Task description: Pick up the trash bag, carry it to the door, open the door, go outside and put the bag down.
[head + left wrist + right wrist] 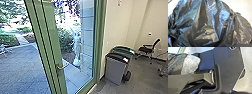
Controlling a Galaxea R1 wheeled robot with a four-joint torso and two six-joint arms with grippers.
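The black trash bag [205, 27] shows large and crumpled in the left wrist view, close to the camera, with bunched folds. Part of the bag [175, 63] is also visible in the right wrist view, beside the robot's own dark plate. A green-framed glass door [53, 37] with a metal lever handle [59, 67] stands in the head view. Whether the door is ajar or closed I cannot tell. How either gripper stands against the bag cannot be made out.
Two grey bins, one with a black lid [116, 68] and one with a green lid [123, 50], stand right of the doorway. An office chair [148, 48] is farther right. Outside lie a paved yard [22, 67], bushes and a pale statue [76, 47].
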